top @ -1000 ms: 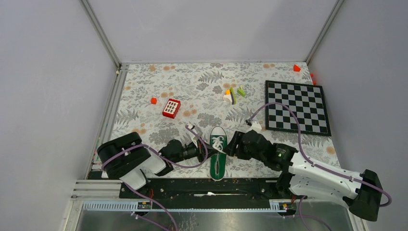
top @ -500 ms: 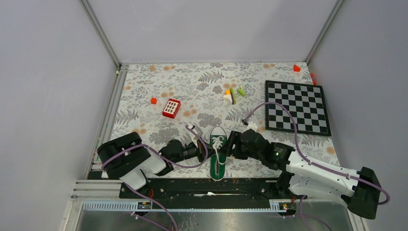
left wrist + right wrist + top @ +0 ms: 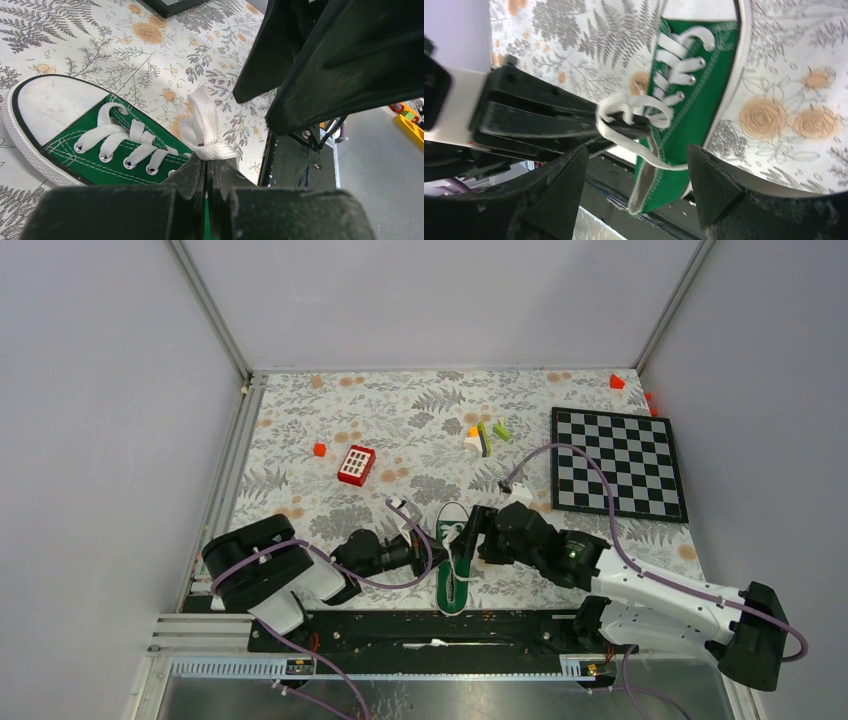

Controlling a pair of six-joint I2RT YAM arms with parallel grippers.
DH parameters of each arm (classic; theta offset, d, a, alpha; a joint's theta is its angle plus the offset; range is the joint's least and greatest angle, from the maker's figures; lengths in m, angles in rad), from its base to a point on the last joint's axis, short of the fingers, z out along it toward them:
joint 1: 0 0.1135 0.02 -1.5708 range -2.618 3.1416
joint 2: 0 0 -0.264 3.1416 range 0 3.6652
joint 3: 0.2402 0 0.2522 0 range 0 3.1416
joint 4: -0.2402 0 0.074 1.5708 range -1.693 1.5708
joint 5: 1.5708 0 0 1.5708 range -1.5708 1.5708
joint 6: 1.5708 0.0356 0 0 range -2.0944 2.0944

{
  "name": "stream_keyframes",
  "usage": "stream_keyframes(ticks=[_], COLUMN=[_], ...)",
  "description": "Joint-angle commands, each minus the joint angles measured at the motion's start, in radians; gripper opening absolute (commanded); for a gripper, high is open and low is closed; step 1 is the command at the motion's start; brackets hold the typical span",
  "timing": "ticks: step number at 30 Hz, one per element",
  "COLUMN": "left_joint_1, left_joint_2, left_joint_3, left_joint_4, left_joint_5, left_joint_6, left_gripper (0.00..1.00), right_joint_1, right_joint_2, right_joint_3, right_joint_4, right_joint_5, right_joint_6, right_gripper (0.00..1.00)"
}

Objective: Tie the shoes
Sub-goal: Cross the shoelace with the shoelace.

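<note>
The green shoe (image 3: 452, 562) with a white toe cap lies near the table's front edge, toe pointing away. My left gripper (image 3: 421, 552) reaches it from the left and is shut on a loop of white lace (image 3: 204, 131), pinched at its fingertips (image 3: 206, 167). My right gripper (image 3: 466, 537) hovers over the shoe's laced part from the right, open, its black fingers (image 3: 320, 60) filling the upper right of the left wrist view. In the right wrist view the shoe (image 3: 696, 100) and a slack lace strand (image 3: 644, 150) lie between the spread right gripper (image 3: 636, 157), untouched.
A red-and-white keypad block (image 3: 356, 464) and a small red piece (image 3: 319, 449) sit to the back left. Small coloured blocks (image 3: 485, 436) lie mid-back. A chessboard (image 3: 617, 462) is at the right. The black base rail (image 3: 430, 625) runs just behind the shoe's heel.
My right gripper has shifted only slightly left over the shoe, and its jaws have spread wider. The left gripper has kept still, holding the lace.
</note>
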Motion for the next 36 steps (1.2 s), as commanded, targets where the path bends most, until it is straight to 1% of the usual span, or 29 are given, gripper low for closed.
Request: stream_keyframes(ticks=[1,4,7,9,16,20,23,29,32,34,36], left_joint_1=[-0.004,-0.003,-0.004,-0.003,-0.003,-0.003,-0.003,-0.003,-0.003,-0.003,-0.003], left_joint_2=[-0.009,-0.008,-0.010,-0.013,-0.021,-0.022,-0.024,-0.027,-0.030,-0.029,-0.026], left_joint_3=[0.014,0.015,0.014,0.012,0.008,0.011,0.010,0.004,0.000,-0.001,0.001], left_joint_4=[0.092,0.092,0.092,0.092,0.092,0.092,0.092,0.092,0.092,0.092,0.092], left_joint_5=[0.059,0.061,0.061,0.061,0.062,0.058,0.056,0.049,0.044,0.043,0.047], left_joint_6=[-0.002,0.000,-0.001,-0.001,0.005,0.008,0.010,0.013,0.019,0.019,0.018], left_gripper=[0.00,0.00,0.00,0.00,0.00,0.00,0.00,0.00,0.00,0.00,0.00], right_joint_1=[0.004,-0.001,-0.019,-0.040,-0.066,-0.066,-0.065,-0.066,-0.066,-0.067,-0.068], right_joint_2=[0.056,0.111,0.151,0.169,0.214,0.226,0.233,0.209,0.201,0.196,0.190], right_joint_3=[0.116,0.160,0.166,0.156,0.153,0.148,0.143,0.111,0.094,0.086,0.079], right_joint_4=[0.047,0.047,0.057,0.083,0.126,0.146,0.151,0.148,0.143,0.136,0.136], right_joint_5=[0.061,0.064,0.066,0.036,-0.036,-0.074,-0.094,-0.088,-0.078,-0.074,-0.072], right_joint_6=[-0.085,-0.097,-0.079,-0.065,-0.052,-0.045,-0.038,-0.026,-0.024,-0.023,-0.022], right_gripper=[0.80,0.79,0.73,0.67,0.63,0.56,0.53,0.54,0.53,0.48,0.41])
